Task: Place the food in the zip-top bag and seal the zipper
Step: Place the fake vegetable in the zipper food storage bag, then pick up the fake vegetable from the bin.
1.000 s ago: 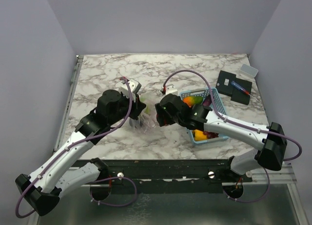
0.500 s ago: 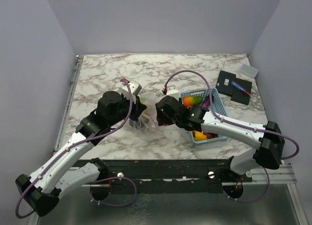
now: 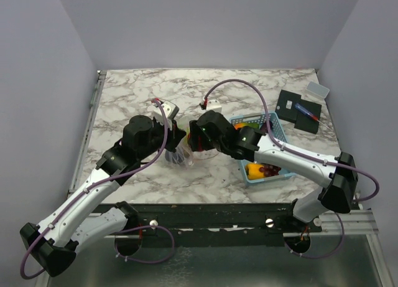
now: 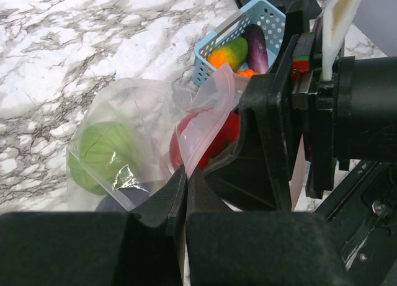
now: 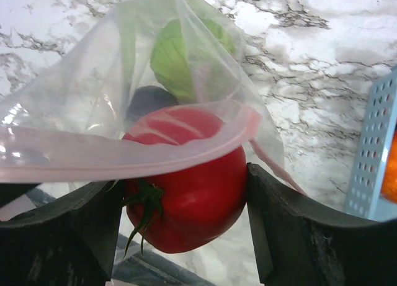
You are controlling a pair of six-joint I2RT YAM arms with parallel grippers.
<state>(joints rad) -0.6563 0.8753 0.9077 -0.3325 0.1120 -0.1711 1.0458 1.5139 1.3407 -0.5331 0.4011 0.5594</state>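
The clear zip-top bag (image 4: 142, 106) lies on the marble table, with a green cabbage (image 4: 102, 152) and a dark purple piece (image 5: 149, 100) inside. My left gripper (image 4: 185, 174) is shut on the bag's mouth edge and holds it up. The pinkish zipper (image 5: 124, 156) drapes across the top of a red tomato (image 5: 192, 193). My right gripper (image 5: 185, 187) is shut on that tomato at the bag's mouth. In the top view the left gripper (image 3: 176, 139) and the right gripper (image 3: 193, 139) meet over the bag (image 3: 180, 156).
A light-blue basket (image 3: 278, 137) right of the bag holds an eggplant (image 4: 257, 44), an orange-green piece (image 4: 229, 50), a yellow pepper (image 3: 254, 170) and grapes (image 3: 270, 170). Black flat items (image 3: 298, 109) and a small clear box (image 3: 317, 91) lie at the back right.
My right gripper has carried the tomato leftward from beside the basket to the bag's mouth. The left gripper has kept its hold on the bag edge.
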